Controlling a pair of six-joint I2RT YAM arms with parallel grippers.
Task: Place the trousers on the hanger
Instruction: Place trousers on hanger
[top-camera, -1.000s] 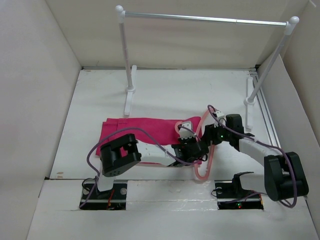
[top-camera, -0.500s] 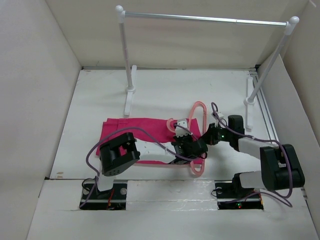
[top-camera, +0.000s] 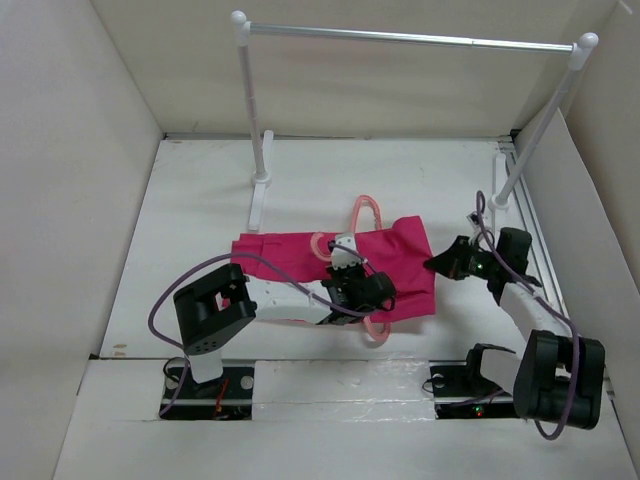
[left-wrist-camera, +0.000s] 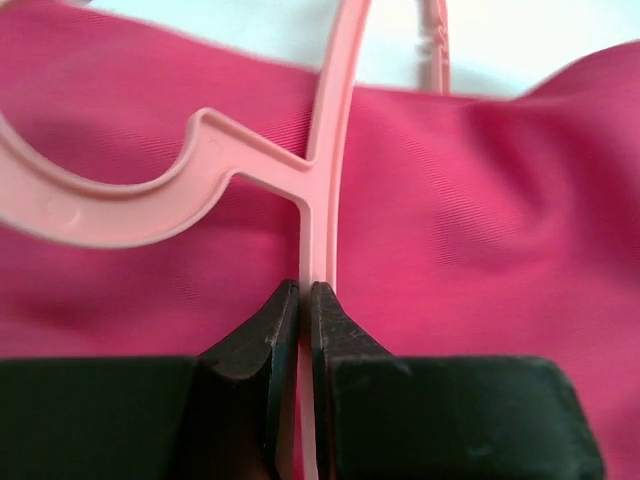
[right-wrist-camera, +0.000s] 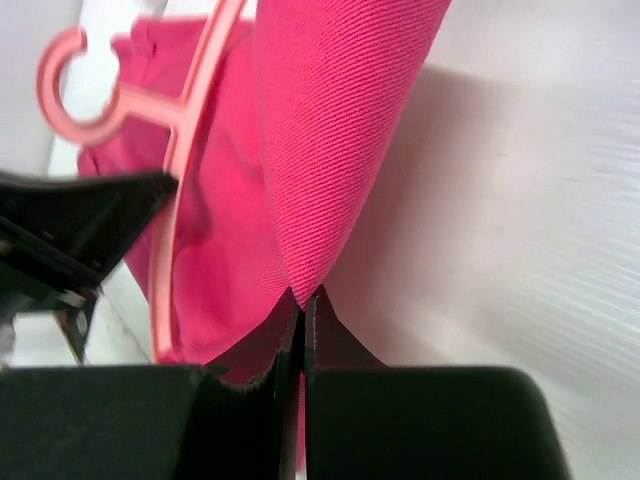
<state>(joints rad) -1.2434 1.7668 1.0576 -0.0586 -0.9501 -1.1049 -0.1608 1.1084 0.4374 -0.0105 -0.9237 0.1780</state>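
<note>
The left gripper's (left-wrist-camera: 303, 300) two dark, wedge-shaped fingertips are pressed together on the thin flat stem of the hanger (left-wrist-camera: 325, 150), just below the spot where the curved hook branches off to the side. The plastic is pale pink, smooth and slightly glossy, with a raised lip along the hook's edge. Behind it the trousers (left-wrist-camera: 480, 220) fill the left wrist view as magenta-pink cloth with a fine diagonal weave, lying in soft shallow folds. The right gripper (right-wrist-camera: 302, 300) has its black fingers closed tight on an edge of the same fabric, which rises from the pinch in a rounded, tapering fold with the twill ribbing plain to see; the white surface beside it is smooth and faintly streaked. To the left of that fold in the right wrist view the hanger's hook and one slim arm run beside the cloth. From the top camera, the trousers lie as a roughly rectangular pink sheet in the middle of the white table (top-camera: 330, 170), between the two grippers and nearer than the white-and-silver garment rail (top-camera: 400, 37) standing at the back. One rounded end of the hanger pokes out past the far edge of the cloth and another past the near edge; whether the fabric passes through the frame or only lies against it cannot be told.
</note>
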